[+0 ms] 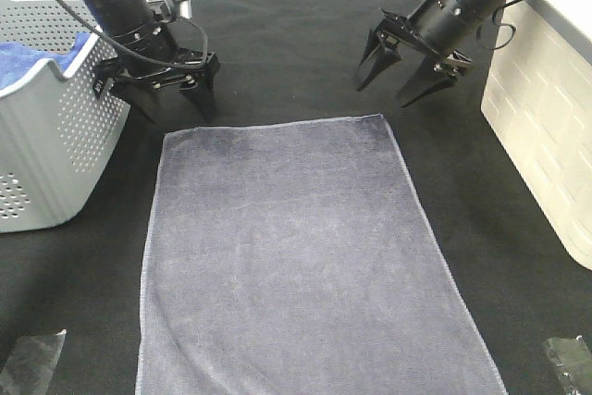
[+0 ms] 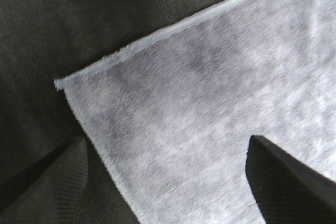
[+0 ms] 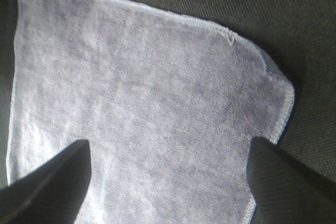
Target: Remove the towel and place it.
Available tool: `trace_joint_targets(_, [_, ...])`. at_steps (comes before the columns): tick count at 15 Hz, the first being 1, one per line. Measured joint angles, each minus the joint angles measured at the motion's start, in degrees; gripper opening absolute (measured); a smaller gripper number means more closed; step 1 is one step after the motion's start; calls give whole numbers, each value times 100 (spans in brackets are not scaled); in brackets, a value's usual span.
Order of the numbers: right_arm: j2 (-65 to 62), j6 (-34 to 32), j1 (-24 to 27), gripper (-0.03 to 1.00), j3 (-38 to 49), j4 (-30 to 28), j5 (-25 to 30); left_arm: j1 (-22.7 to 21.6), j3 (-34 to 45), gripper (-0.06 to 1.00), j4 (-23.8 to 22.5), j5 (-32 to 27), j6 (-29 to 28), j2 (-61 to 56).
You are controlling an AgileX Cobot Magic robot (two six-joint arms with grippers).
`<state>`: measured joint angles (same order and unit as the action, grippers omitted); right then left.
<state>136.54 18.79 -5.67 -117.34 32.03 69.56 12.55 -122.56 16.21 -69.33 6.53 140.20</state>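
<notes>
The towel (image 1: 296, 256) lies flat and spread out on the dark table, slate-grey with a thin pale hem, reaching to the near edge of the exterior view. My left gripper (image 1: 155, 96) hangs open just beyond the towel's far left corner (image 2: 62, 83), nothing between its fingers (image 2: 286, 179). My right gripper (image 1: 400, 73) is open above the table past the far right corner (image 3: 286, 95), higher up, also empty. In both wrist views the towel (image 3: 136, 114) fills the space between the dark fingertips.
A grey perforated laundry basket (image 1: 51, 127) stands at the left with a bright blue cloth (image 1: 32, 57) inside. A white crate (image 1: 550, 108) stands at the right. Crumpled clear plastic (image 1: 30, 360) lies at the near corners.
</notes>
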Motion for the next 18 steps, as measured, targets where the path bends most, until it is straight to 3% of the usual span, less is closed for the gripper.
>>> trace_joint_targets(6, [29,34,0,80,0,29,0,-378,418,77,-34,-29,103,0])
trace_joint_targets(13, [281,160,0,80,0,52,0,-579,424,77,401,-40,275,252])
trace_joint_targets(18, [424,304,0,80,0,69,-401,-602,424,77,922,132,407,350])
